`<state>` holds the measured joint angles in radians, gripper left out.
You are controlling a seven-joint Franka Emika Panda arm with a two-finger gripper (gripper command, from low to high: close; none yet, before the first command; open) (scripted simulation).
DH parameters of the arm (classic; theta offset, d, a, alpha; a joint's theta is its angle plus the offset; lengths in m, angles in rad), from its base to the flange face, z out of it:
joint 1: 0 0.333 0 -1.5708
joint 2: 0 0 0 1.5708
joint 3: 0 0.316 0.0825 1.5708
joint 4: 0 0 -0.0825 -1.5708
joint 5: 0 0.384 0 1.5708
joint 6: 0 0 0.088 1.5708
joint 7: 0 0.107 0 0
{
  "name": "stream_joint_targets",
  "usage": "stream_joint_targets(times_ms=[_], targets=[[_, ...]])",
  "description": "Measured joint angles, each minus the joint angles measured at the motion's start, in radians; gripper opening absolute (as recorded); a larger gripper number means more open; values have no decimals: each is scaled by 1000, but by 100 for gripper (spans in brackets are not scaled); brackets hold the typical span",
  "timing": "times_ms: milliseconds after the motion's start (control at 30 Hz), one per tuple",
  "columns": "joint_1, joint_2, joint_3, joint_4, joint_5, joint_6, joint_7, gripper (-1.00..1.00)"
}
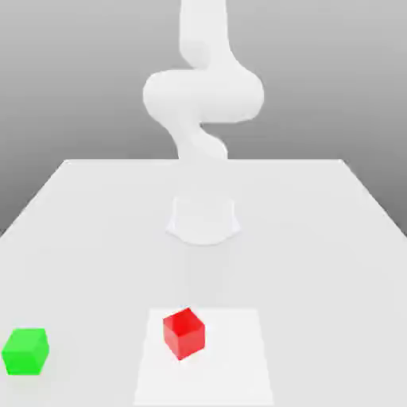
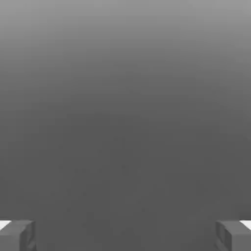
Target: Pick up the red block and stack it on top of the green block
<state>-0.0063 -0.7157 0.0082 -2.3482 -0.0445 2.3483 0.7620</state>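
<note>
A white table [image 1: 334, 238] spreads across the exterior view, its far edge running level beneath a plain grey backdrop [image 1: 71, 79] that darkens toward the bottom. A square patch [image 1: 238, 358], set off by a faint change of shade, lies on the tabletop at its near edge. Where this patch sits relative to the pincer cannot be told. The hand view looks onto a smooth grey surface [image 2: 125, 108], lighter at one edge.

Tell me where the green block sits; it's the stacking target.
In the exterior view the green block rests on the table near its front left corner, apart from the red block to its right.
</note>
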Motion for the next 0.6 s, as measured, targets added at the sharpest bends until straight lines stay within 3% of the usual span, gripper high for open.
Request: stream_joint_targets(times_ms=[333,467,600], targets=[[-12,386,-42,-209,-133,213,-218,0],[-3,530,-80,-291,-121,300,-348,0],[6,669,-96,-374,-29,391,-534,0]])
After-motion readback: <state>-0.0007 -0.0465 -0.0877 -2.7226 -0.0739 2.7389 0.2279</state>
